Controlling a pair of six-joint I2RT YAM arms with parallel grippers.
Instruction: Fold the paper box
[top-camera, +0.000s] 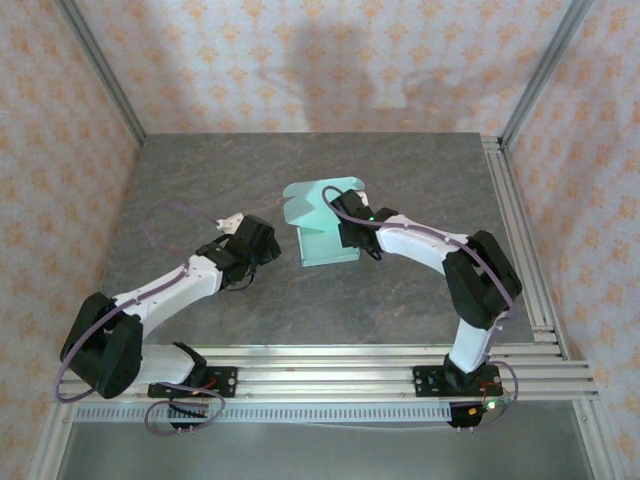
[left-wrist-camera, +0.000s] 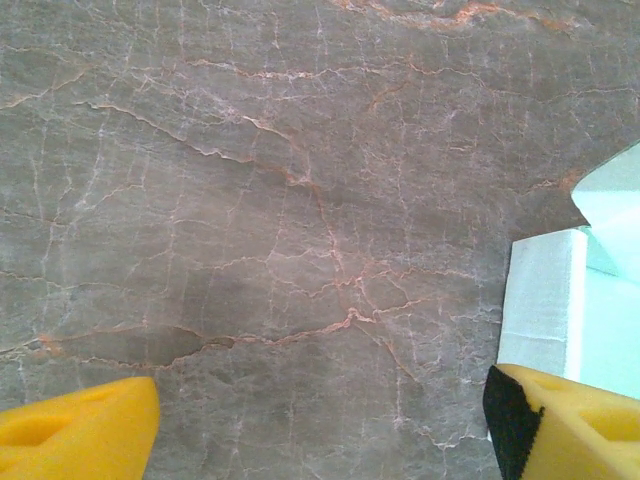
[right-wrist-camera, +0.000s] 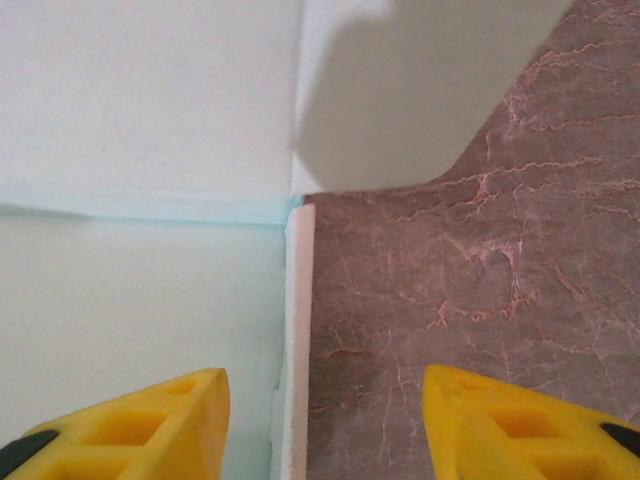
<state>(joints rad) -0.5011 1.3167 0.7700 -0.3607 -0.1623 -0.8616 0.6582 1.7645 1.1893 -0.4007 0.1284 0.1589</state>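
1. Nearest us in the top view, at 6 o'clock, the aluminium rails (top-camera: 330, 365) carry both arm bases. Everything else sits on the grey marbled table (top-camera: 400, 300).
2. The left gripper (top-camera: 232, 221) hangs left of centre. The paper box (top-camera: 322, 235) is at its 3 o'clock, near but apart, with bare table between them.
3. In the left wrist view the left gripper (left-wrist-camera: 320, 425) has its jaws spread wide over the stone, gripping nothing. The box (left-wrist-camera: 545, 300) peeks in at 3 o'clock, just behind one yellow finger (left-wrist-camera: 570, 425). They don't touch.
4. The right gripper (top-camera: 343, 212) hovers over the box's 3 o'clock edge.
5. From its own wrist camera, the right gripper (right-wrist-camera: 325, 400) straddles the box's thin side wall (right-wrist-camera: 298, 330). One finger (right-wrist-camera: 140, 425) is over the mint card and the other is over the table. The jaws are apart with a gap on each side, so it's let go, holding nothing.
6. The box lies about mid-table, a bit toward 12 o'clock. Its far flap (top-camera: 320, 195) stands up, and it shows at 1 o'clock in the right wrist view (right-wrist-camera: 400, 90).
7. Farthest back are the patterned walls (top-camera: 320, 60).
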